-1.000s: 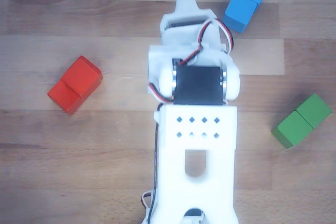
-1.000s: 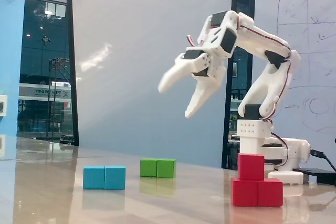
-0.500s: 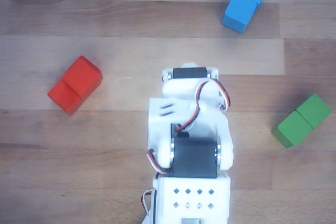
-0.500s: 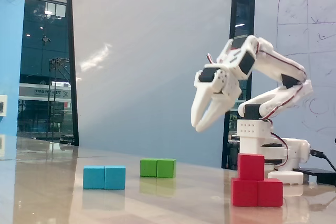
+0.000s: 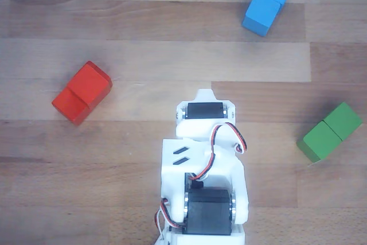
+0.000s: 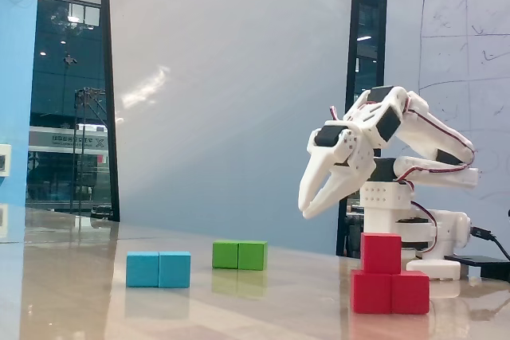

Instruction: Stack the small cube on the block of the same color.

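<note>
On red block (image 6: pixel 390 292), right side of fixed view: small cube (image 6: pixel 381 253) rests atop, toward its left half | tool (image 6: pixel 307 206) above-left of cube, apart, fingers slightly spread, holding nothing | blue block (image 6: pixel 158 269) and green block (image 6: pixel 240 255) farther left on surface (image 6: pixel 239 308)

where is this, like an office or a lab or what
Probably an office or lab meeting room: a whiteboard with scribbled diagrams, glass wall panels with dark frames, and a small robot arm with coloured blocks on a wooden table.
</note>
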